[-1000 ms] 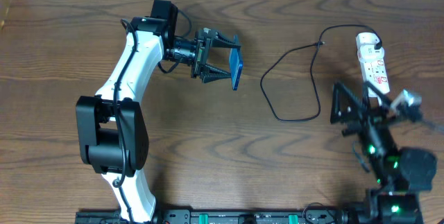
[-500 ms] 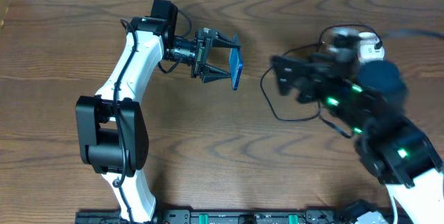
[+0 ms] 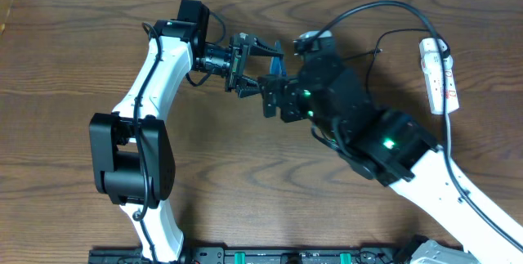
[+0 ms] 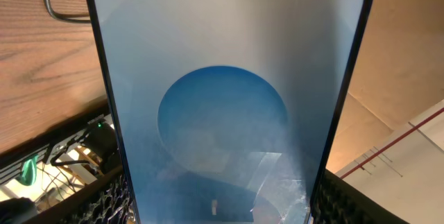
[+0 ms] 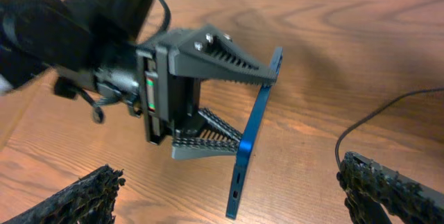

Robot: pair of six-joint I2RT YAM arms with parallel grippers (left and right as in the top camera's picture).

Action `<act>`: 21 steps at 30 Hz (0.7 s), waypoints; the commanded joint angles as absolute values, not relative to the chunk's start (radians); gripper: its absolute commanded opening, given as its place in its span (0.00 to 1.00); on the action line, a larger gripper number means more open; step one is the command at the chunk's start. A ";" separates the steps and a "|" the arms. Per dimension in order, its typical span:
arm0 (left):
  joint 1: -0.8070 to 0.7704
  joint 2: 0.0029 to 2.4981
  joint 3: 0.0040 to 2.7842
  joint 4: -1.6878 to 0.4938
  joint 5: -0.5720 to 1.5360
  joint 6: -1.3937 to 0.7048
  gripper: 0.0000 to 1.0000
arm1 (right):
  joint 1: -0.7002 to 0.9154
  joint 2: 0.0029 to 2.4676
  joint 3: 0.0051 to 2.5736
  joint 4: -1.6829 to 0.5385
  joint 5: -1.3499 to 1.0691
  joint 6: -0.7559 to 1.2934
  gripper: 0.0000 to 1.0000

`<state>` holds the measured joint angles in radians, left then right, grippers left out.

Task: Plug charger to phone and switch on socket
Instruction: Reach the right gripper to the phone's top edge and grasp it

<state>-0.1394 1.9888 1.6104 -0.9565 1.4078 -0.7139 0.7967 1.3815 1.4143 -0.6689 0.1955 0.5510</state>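
My left gripper [image 3: 260, 69] is shut on the phone [image 3: 276, 58] and holds it on edge above the table. The cyan screen with the blue oval fills the left wrist view [image 4: 222, 106], between the fingers [image 4: 222, 213]. My right gripper [image 3: 275, 100] is open and empty beside the phone. In the right wrist view its fingertips [image 5: 229, 172] straddle the phone's blue lower edge [image 5: 251, 137] without touching it. The thin black charger cable [image 3: 377, 52] lies mostly under my right arm; a stretch shows at the right [image 5: 378, 116]. The white socket [image 3: 440, 76] lies at the far right.
My right arm [image 3: 384, 137] crosses the table's middle from the lower right. Its own thick black cable [image 3: 384, 4] arches above the charger and socket. The left arm [image 3: 151, 76] stands at the left. The table's back edge is close behind.
My right arm has swung from beside the socket leftward across the table, and its open gripper now sits at the phone. The left arm and phone have not moved.
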 commanded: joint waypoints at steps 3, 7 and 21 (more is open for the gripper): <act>-0.137 1.956 1.614 -0.956 1.447 -0.711 0.64 | 0.807 1.456 1.436 -0.666 0.226 0.593 0.92; -0.137 1.956 1.614 -0.956 1.447 -0.708 0.64 | 0.807 1.516 1.436 -0.658 0.228 0.647 0.81; -0.137 1.956 1.614 -0.956 1.447 -0.704 0.64 | 0.839 1.587 1.436 -0.620 0.404 0.763 0.50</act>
